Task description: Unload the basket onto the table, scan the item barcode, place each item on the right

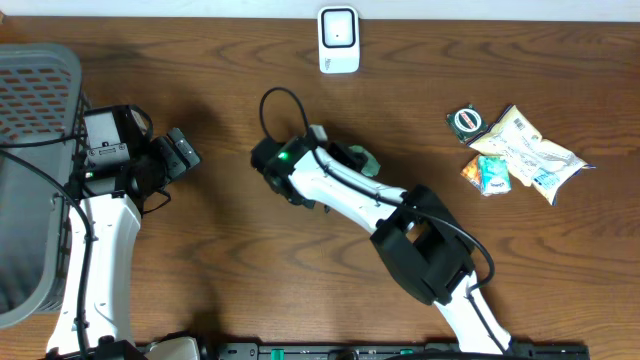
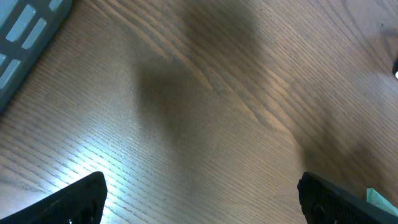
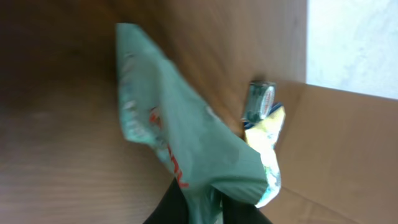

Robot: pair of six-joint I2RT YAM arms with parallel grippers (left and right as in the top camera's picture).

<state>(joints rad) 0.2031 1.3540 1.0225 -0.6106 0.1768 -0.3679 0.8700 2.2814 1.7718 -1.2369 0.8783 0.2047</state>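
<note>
Evidently halfway: right gripper [image 3: 205,208] pinches the green packet [image 3: 174,137] mid-frame, short of the white scanner [image 1: 338,40] at top; left gripper [image 2: 202,196] gapes empty.

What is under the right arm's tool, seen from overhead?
Only an edge of the green packet shows beside the right tool; the rest is hidden beneath it.

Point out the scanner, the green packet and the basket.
scanner [image 1: 338,40], overhead view, middle of its white face.
green packet [image 3: 180,137], right wrist view, middle of the wrapper.
basket [image 1: 40,90], overhead view, grey lattice wall.
</note>
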